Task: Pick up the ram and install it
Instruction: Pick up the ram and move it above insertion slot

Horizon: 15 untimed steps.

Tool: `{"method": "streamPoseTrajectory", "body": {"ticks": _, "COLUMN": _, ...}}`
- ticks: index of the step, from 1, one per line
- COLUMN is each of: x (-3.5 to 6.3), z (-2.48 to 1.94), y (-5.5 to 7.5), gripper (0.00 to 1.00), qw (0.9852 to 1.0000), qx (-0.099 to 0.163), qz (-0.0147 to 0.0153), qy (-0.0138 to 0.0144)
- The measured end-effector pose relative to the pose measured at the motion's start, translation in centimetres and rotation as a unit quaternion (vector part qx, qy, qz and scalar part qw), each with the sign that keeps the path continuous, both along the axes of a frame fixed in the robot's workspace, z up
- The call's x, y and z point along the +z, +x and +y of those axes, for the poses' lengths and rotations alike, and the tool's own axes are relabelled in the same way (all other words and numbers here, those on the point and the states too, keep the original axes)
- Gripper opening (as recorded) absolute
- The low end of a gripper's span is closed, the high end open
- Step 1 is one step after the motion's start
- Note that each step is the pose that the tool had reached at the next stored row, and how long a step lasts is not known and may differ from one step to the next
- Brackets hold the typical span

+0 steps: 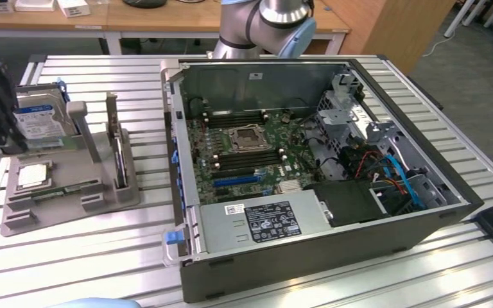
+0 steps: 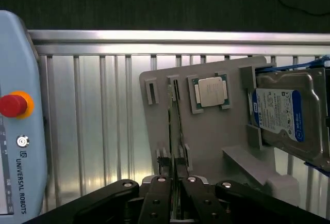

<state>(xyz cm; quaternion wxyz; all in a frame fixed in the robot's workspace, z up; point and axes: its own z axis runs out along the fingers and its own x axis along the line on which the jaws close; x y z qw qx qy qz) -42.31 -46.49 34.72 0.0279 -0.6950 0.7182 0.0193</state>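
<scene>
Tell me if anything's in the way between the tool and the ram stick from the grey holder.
Nothing visible is. The tool holds the ram, lifted out of its slot of the grey holder. The CPU chip and the hard drive sit apart from that slot.

Black hand (image 2: 175, 181); grey holder (image 2: 211, 141); blue-labelled silver drive (image 2: 281, 113); green motherboard (image 1: 229, 165).

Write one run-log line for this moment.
gripper: above holder, holding ram | ram: lifted out of holder slot | install: not done
</scene>
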Motion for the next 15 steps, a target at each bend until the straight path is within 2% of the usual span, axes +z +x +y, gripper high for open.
{"method": "streamPoseTrajectory", "body": {"ticks": 8, "x": 2.96, "z": 0.0, "y": 0.0, "gripper": 0.14, "qw": 1.0, "qx": -0.002, "qz": 0.0001, "qy": 0.0005}}
{"method": "streamPoseTrajectory", "body": {"ticks": 15, "x": 3.01, "z": 0.0, "y": 0.2, "gripper": 0.14, "qw": 1.0, "qx": -0.002, "qz": 0.0001, "qy": 0.0006}}
